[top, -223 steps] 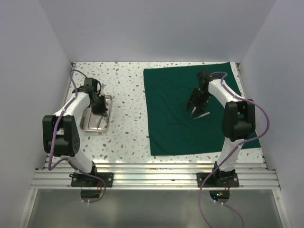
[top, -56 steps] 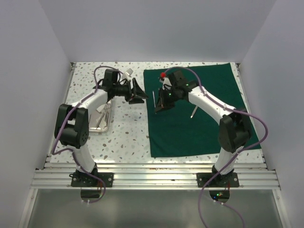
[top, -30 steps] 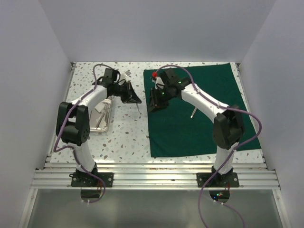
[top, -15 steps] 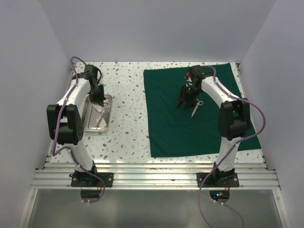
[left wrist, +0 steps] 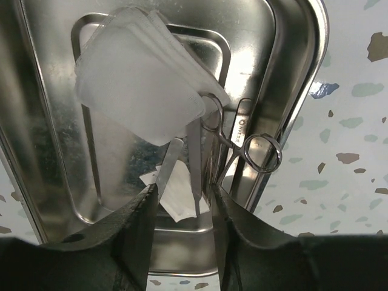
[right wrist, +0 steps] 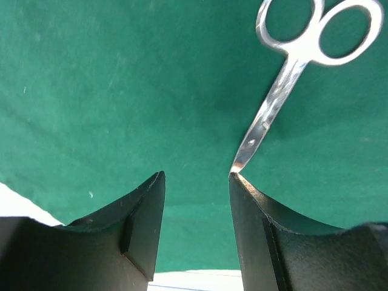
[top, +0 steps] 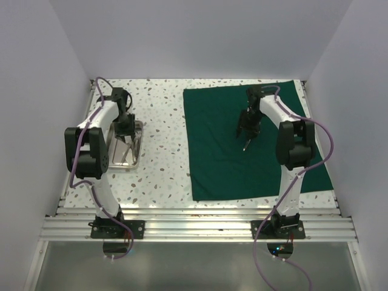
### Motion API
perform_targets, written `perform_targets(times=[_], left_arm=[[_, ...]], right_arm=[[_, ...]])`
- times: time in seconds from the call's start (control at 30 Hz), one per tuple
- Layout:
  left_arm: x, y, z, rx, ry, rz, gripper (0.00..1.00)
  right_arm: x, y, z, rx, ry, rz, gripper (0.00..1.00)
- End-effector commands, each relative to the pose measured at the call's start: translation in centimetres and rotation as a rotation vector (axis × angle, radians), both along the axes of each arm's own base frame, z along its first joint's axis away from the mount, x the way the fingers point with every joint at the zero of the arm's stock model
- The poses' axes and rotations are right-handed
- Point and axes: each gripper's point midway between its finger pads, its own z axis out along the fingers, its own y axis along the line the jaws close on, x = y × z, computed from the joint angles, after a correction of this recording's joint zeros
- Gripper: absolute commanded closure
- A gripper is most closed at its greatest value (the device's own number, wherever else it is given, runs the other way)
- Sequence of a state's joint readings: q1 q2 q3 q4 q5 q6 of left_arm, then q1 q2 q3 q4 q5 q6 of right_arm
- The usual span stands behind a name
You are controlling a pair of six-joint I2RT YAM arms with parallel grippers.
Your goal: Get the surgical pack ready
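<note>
Right gripper (right wrist: 197,176): jaws apart, nothing between them. Scissors (right wrist: 273,106) lie flat on the drape (right wrist: 91,91), tip just at the right finger, rings pointing away. A second ago this arm was at the drape's left edge, meeting the left arm mid-table. Now it's over the far middle of the drape with the scissors let go, so I read that as one instrument delivered.

Left gripper (left wrist: 183,191): back over the tray (left wrist: 291,73), jaws parted and straddling the instruments (left wrist: 225,134), not clamped. Looks like the next pick is being set up.

Left wrist only: folded gauze (left wrist: 136,85) at the tray's far end, partly over the instruments, and another white piece under them. Overhead can't resolve any of that.

Overhead only: tray is on the left of the table (top: 160,163), well apart from the drape on the right.
</note>
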State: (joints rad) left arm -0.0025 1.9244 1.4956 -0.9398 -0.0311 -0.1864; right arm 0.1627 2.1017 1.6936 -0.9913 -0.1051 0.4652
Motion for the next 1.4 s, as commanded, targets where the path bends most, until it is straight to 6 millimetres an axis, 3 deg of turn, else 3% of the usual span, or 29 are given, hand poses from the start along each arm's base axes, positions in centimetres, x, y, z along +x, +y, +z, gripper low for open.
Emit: perform_targets(times=[0.0, 0.17, 0.37, 0.67, 0.8, 1.03, 1.2, 1.37], left_arm=[[0.4, -0.1, 1.8, -0.003, -0.052, -0.010, 0.54], [0.7, -1.6, 3.8, -0.081, -0.121, -0.018, 0.52], [1.4, -4.0, 6.1, -0.201, -0.206, -0.033, 0.51], [1.5, -5.4, 6.0, -0.276, -0.207, -0.055, 0.51], [1.4, -5.4, 6.1, -0.275, -0.207, -0.058, 0.51], [1.5, -5.7, 6.4, -0.292, -0.211, -0.065, 0.51], [2.0, -6.4, 7.7, -0.335, -0.247, -0.062, 0.51], [2.2, -10.2, 9.4, -0.572, -0.294, -0.096, 0.46]], right_arm=[[1.3, -1.6, 0.1, -0.082, -0.012, -0.054, 0.49], [1.7, -3.3, -0.6, -0.159, -0.005, -0.097, 0.50], [2.5, -3.8, -1.8, -0.191, -0.006, -0.105, 0.51], [3.2, -4.1, -3.6, -0.215, 0.014, -0.112, 0.56], [3.0, -4.4, -3.6, -0.232, 0.017, -0.119, 0.67], [3.3, -4.6, -2.1, -0.235, -0.007, -0.131, 0.88], [4.1, -4.5, 0.2, -0.226, -0.054, -0.123, 1.00], [4.9, -3.5, 3.1, -0.157, -0.130, -0.086, 1.00]])
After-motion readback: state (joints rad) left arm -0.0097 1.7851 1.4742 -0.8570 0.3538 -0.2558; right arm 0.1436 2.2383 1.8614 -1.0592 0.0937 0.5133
